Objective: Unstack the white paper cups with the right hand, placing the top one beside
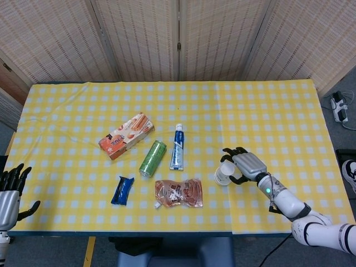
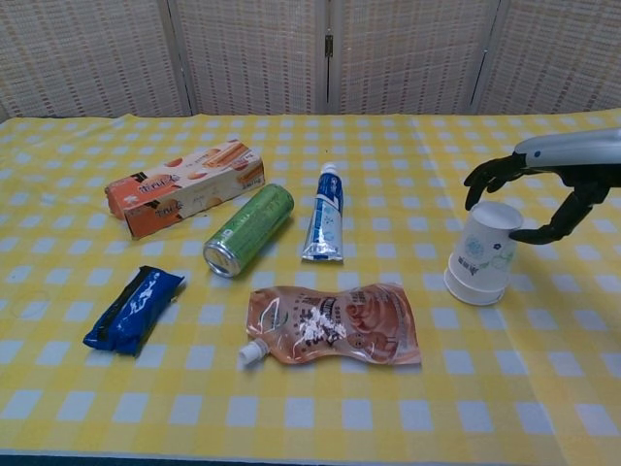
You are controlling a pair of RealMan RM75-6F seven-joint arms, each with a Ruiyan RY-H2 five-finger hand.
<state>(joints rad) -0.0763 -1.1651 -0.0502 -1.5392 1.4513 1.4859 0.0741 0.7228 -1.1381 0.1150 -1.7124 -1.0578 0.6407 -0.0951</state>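
Right hand (image 2: 548,184) has its fingers (image 2: 482,179) curved and spread around the top of the cups (image 2: 482,254), thumb beside it, can't tell if they touch. Cups are white with a blue print, nested upside down and tilted, right of the pouch (image 2: 335,324). Left hand (image 1: 10,189) (cut off at the edge) is spread.

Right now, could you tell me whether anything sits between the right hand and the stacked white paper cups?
Nothing visible does. The right hand is spread around the top of the white paper cups, and the nearest item, the orange pouch, lies on the cups' other side.

One carton (image 2: 184,186), can (image 2: 248,230), tube (image 2: 324,214), pouch (image 2: 333,325), blue packet (image 2: 134,309), cup stack (image 2: 481,254).
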